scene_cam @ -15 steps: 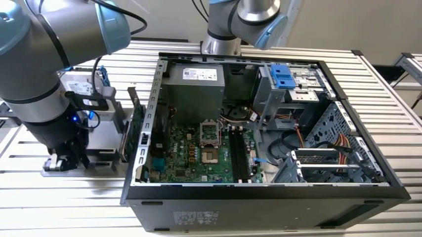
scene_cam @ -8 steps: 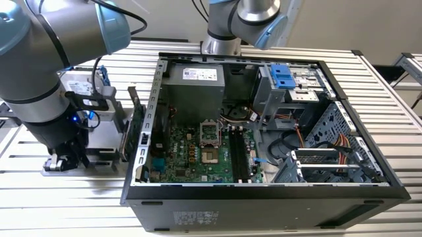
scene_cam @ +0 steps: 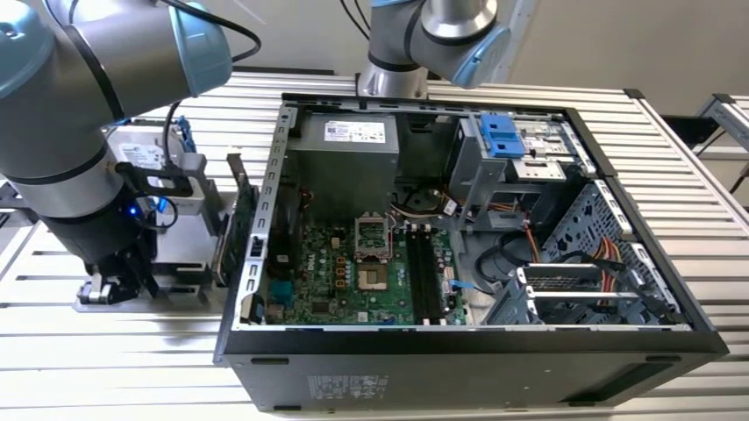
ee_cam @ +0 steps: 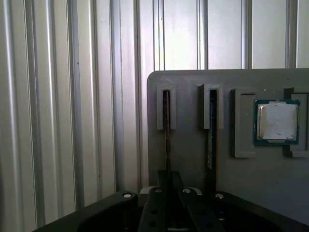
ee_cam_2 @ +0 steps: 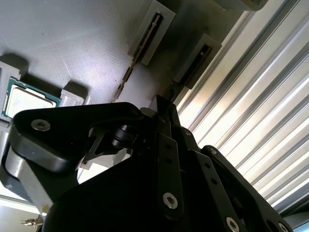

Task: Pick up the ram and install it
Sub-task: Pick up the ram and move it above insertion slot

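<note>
Over at the exterior view's left of the open black computer case [scene_cam: 468, 360], the arm is holding its black claw [scene_cam: 111, 289] low over a grey slotted holder plate [ee_cam: 193, 159] lying on the ribbed aluminium tabletop [scene_cam: 70, 360]. In the first wrist view the ram [ee_cam: 167, 130], a long thin dark stick seen edge-on, is standing in the slot directly in line with the claw; whether the claw is spread or pinching it, I cannot tell. A square silver processor chip [ee_cam: 276, 121] is sitting in a recess of that plate, apart from the ram
</note>
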`<action>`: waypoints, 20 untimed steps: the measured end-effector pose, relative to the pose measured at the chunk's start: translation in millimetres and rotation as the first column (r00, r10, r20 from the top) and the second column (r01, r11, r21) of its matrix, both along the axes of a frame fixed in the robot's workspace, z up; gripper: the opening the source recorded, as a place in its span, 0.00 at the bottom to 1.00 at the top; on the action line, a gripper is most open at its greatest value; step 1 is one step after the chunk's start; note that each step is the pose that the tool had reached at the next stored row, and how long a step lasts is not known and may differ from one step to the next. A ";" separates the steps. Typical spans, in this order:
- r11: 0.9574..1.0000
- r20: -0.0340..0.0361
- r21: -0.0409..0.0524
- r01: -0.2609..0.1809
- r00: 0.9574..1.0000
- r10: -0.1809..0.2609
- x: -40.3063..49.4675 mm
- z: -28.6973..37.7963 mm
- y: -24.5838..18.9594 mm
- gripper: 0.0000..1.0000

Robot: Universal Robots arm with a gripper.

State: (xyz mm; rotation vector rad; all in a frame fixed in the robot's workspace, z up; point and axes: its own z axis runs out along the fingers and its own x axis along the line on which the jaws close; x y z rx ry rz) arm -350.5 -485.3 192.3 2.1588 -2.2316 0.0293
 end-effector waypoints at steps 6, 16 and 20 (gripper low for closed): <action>1.000 0.000 0.000 0.000 1.000 0.000 0.0 -0.2 0.0 0.00; 1.000 0.000 0.000 0.000 1.000 0.000 0.0 -0.5 0.0 0.00; 1.000 0.000 0.000 0.000 1.000 0.000 0.0 -0.5 0.0 0.00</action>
